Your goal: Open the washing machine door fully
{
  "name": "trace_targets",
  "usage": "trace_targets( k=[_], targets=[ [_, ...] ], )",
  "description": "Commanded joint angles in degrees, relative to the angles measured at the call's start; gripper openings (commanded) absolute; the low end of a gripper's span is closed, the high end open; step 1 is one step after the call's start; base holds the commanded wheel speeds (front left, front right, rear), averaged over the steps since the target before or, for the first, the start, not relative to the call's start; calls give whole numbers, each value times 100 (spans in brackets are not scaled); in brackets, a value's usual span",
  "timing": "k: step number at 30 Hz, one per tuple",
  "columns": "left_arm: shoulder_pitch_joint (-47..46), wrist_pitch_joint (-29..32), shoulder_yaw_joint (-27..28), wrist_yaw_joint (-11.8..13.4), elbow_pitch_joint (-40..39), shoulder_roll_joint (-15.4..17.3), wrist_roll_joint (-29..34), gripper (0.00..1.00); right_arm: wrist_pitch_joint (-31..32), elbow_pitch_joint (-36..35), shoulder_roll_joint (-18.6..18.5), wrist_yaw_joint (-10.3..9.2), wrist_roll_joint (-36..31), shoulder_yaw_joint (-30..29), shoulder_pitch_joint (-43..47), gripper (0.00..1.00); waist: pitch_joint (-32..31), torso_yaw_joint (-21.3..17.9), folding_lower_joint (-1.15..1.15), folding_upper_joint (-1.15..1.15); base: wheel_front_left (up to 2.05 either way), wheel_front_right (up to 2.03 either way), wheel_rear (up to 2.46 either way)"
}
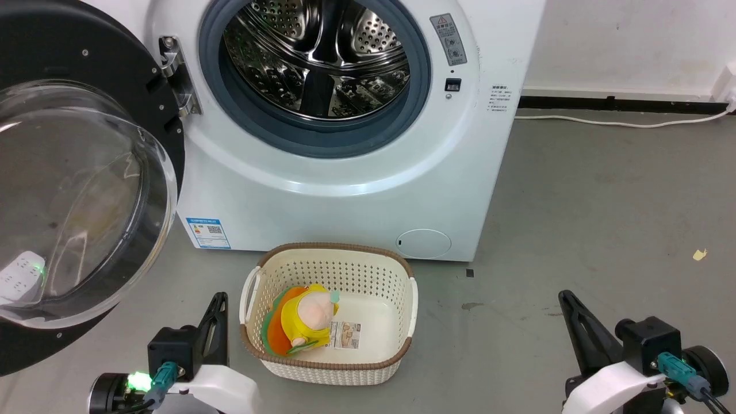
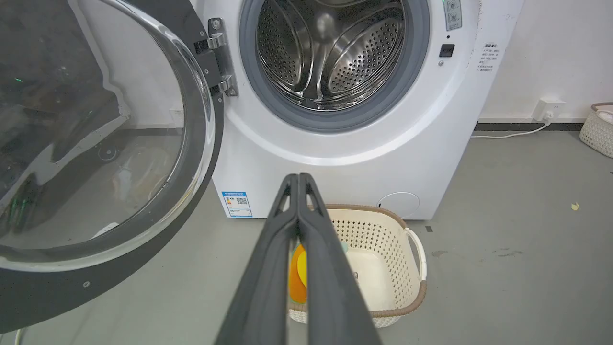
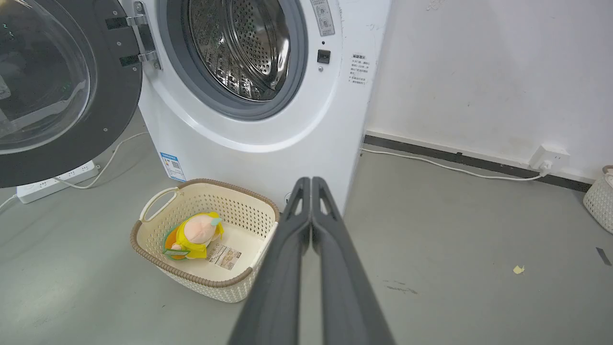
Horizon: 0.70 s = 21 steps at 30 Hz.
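The washing machine door is standing wide open, sticking out to the left of the white washing machine. It is hanging on its metal hinge at the left side of the round hole. Its clear glass bowl is bulging toward the camera. The steel drum and the grey rubber ring around it are showing.

The left fingers are pointing up, just below and to the right of the door's bottom rim. They are pressing tight together and holding nothing. They are not touching the door. In the left wrist view the left fingers are pointing at the machine's front, with the door off to their left.

The right fingers are pressing together too, holding nothing. They are well apart from the door, over the bare floor to the right of the machine.

A cream basket is sitting on the floor in front of the machine, between the two sets of fingers. A yellow plush toy is lying inside it.
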Motion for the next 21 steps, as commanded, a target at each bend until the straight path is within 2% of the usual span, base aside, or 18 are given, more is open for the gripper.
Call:
trace_targets(
  k=[1, 21],
  targets=[
    [-88, 2, 1, -32, -25, 2, 51, 0, 3, -26, 28, 5, -43, -1, -78, 0, 0, 0, 0, 0, 0, 0, 0],
    [-88, 2, 1, -32, -25, 2, 51, 0, 3, -26, 28, 5, -43, -1, -78, 0, 0, 0, 0, 0, 0, 0, 0]
  ],
)
